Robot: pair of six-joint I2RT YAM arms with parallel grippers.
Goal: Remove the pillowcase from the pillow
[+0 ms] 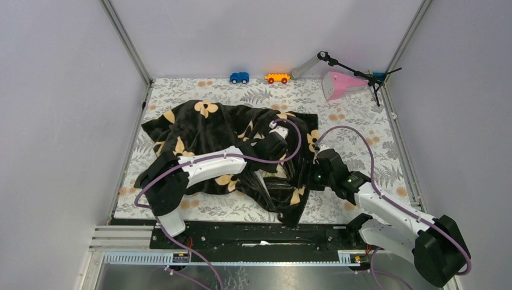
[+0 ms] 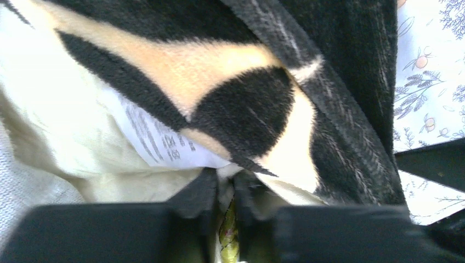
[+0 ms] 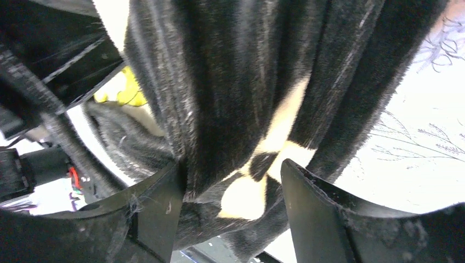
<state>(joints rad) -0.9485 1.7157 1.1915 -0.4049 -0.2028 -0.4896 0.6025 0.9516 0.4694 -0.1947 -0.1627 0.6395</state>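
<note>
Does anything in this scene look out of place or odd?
The pillowcase lies bunched and crooked on the floral sheet, the pillow showing at its opening. A pink object lies tipped by the far wall. No damage or spill shows.

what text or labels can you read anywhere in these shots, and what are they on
No text can be read in any view.
White label tag on the pillow, beside the pillowcase: several lines of grey print, too blurred to read.
The pillowcase itself shows only a flower pattern, no words.
</note>
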